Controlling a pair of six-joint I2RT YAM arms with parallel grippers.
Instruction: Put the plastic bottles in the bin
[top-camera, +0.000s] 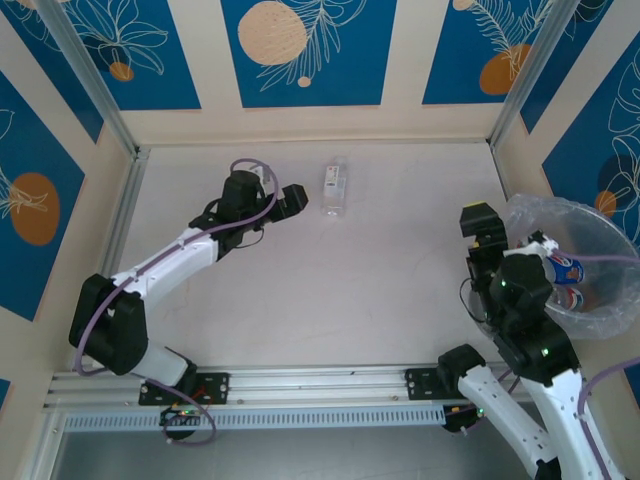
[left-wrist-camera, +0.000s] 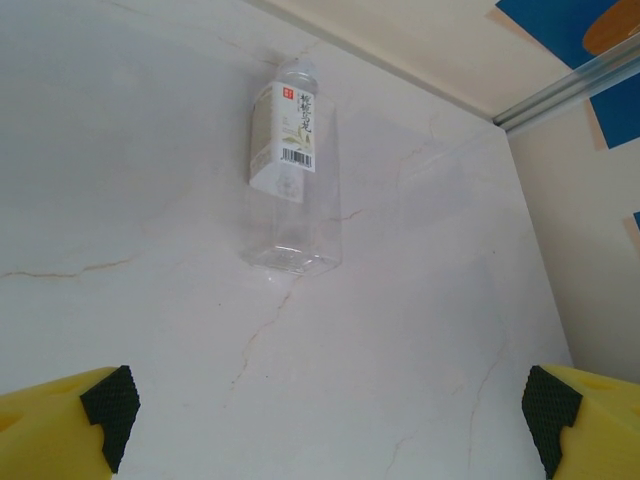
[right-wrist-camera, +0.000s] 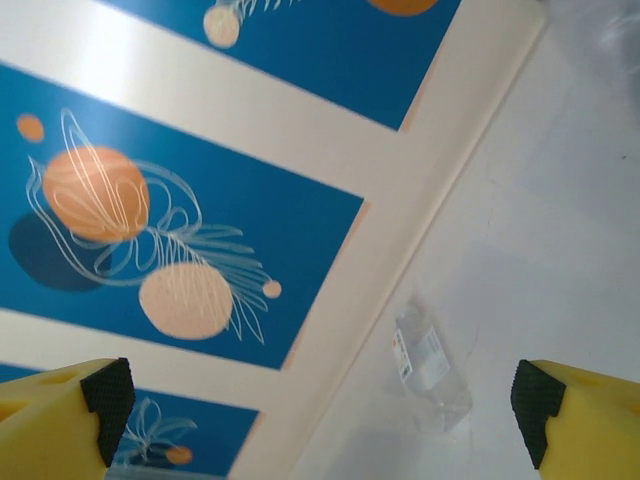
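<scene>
From above, a clear bottle (top-camera: 335, 188) is lying on the table (top-camera: 350, 300) near the far wall, just beyond the left gripper (top-camera: 293, 200); the bin (top-camera: 612, 315) — labelled bottles (top-camera: 565, 270) inside — is sitting beside the right gripper (top-camera: 480, 222). Left wrist: the yellow fingers (left-wrist-camera: 60, 425) are standing wide apart, the clear bottle (left-wrist-camera: 285, 170) lying ahead untouched. Right wrist: its fingers (right-wrist-camera: 585, 420) are gaping likewise, holding nothing.

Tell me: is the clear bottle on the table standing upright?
No, the clear bottle lies flat on its side on the table.
</scene>
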